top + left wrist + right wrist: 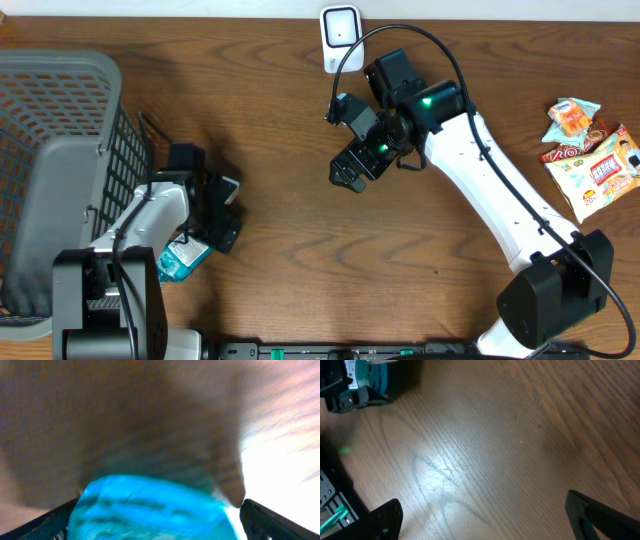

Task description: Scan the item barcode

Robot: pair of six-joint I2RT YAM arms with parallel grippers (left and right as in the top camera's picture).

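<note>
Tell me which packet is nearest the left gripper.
The blue packet, lying right at the left gripper beside the basket. The other packets are orange, red and white, and lie far off on the right side.

A basket (60, 120) stands at the table's (300, 250) left, a scanner (340, 30) far centre, snack packets (590, 160) right, and a pouch (182, 262) just right of the basket.

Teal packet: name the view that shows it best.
Overhead: the teal packet is sharp, though partly under the left arm. Left wrist shows it large but blurred; right wrist catches only a cropped corner.
</note>
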